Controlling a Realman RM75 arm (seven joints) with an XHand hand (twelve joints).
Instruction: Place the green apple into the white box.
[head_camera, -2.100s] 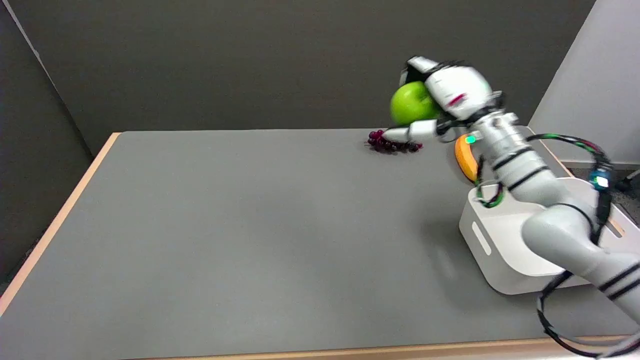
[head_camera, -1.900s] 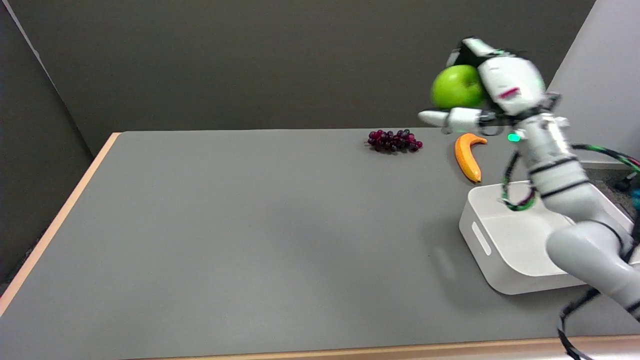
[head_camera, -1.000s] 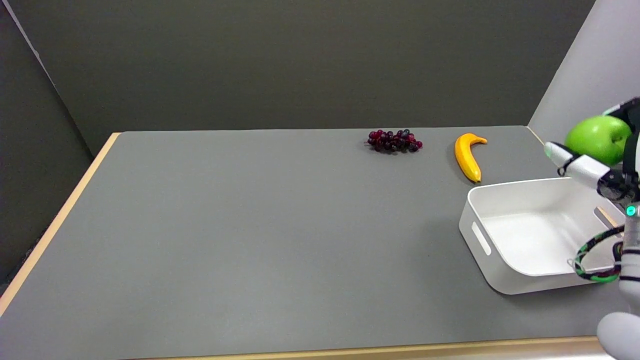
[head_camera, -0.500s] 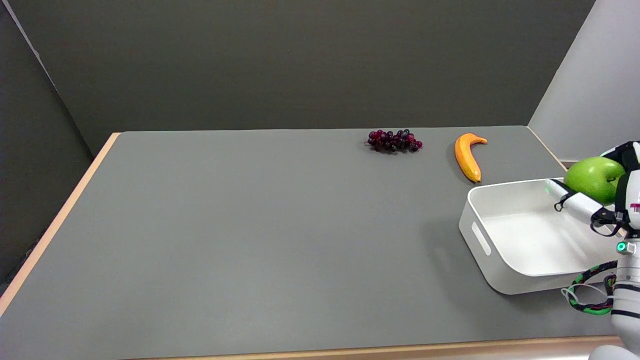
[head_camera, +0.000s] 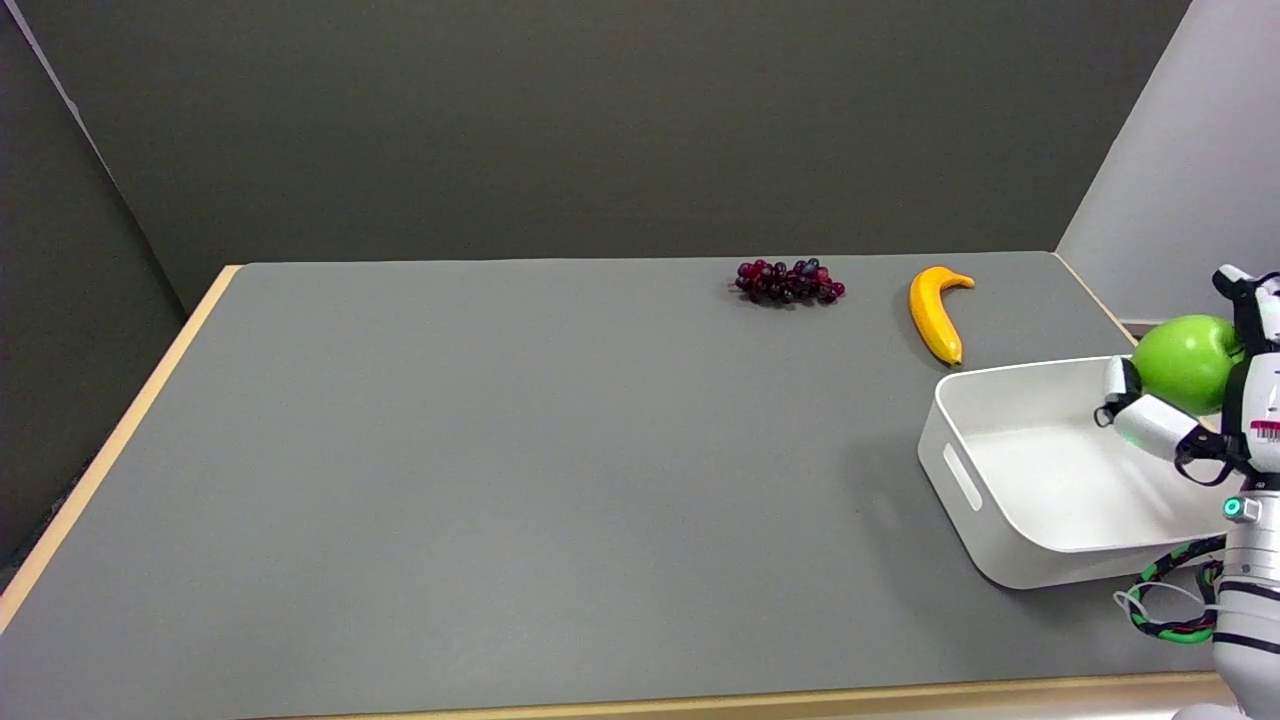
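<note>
Here the robot hand (head_camera: 1215, 400), at the desk's (head_camera: 500, 450) near right, holds the apple (head_camera: 1180, 362) just above the box's (head_camera: 1010, 540) right side. The step looks like delivery: the fingers are already opening to let the apple drop into the box. Farther off lie a banana (head_camera: 935, 315) and grapes (head_camera: 788, 282).
</note>
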